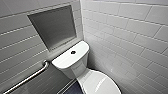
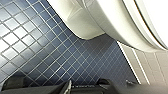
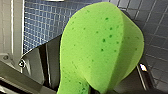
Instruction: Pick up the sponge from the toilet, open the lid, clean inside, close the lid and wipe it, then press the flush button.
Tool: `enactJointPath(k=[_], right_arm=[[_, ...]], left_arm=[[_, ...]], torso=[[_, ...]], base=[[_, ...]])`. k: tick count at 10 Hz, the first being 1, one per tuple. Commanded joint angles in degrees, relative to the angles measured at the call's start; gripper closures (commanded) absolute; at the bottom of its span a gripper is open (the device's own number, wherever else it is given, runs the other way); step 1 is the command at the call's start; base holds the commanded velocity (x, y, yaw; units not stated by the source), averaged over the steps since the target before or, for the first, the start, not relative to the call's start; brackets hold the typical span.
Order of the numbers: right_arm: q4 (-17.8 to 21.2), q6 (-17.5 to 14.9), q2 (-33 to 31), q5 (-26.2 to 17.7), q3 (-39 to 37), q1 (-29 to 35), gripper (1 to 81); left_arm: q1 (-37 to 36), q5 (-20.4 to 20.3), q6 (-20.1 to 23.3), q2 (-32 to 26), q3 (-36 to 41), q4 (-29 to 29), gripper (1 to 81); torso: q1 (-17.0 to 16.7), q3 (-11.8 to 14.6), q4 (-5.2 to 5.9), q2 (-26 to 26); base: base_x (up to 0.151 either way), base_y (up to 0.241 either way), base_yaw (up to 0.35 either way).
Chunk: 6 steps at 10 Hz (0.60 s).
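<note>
The white toilet [image 1: 75, 62] stands in the corner, its tank top carrying the small dark flush button [image 1: 73, 52]. Below the tank, the glossy oval lid [image 1: 100, 83] lies down over the bowl. The bright green sponge [image 3: 100, 47] looms large in the right wrist view, bent over on itself, with my right gripper [image 3: 93, 90] shut on its lower end above blue floor tiles. My left gripper [image 2: 85, 86] hangs low beside the toilet's bowl [image 2: 112, 22], open and holding nothing.
A steel grab bar [image 1: 30, 77] runs along the left wall under a grey recessed niche [image 1: 53, 26]. White tiled walls [image 1: 130, 32] close in on the toilet's left and right. Small dark blue tiles [image 2: 50, 50] cover the floor.
</note>
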Motion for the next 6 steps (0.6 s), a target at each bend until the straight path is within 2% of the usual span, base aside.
enactJointPath(k=[1,3,4,6], right_arm=[[-1.6,0.2,-1.3,-2.7,0.1,-0.7,81.1],[-1.6,0.2,-1.3,-2.7,0.1,-0.5,81.1],[-1.6,0.2,-1.2,-2.7,0.1,-0.5,81.1],[-1.6,0.1,-0.9,-2.7,0.1,-0.5,81.1]], left_arm=[[-4.5,5.0,0.0,2.7,-1.8,-1.1,1.0],[-4.5,5.0,0.0,2.5,-2.0,-1.3,1.0],[-4.5,5.0,0.0,2.5,-1.9,-1.6,1.0],[-4.5,5.0,0.0,2.8,-1.6,-1.6,1.0]], torso=[[0.0,0.0,0.00,0.0],[0.0,0.0,-0.02,0.0],[3.7,0.0,-0.02,-5.7],[4.3,0.0,-0.02,-6.7]], base=[[0.000,0.000,0.000],[0.000,0.000,0.000],[0.000,0.000,0.000],[0.000,0.000,0.000]])
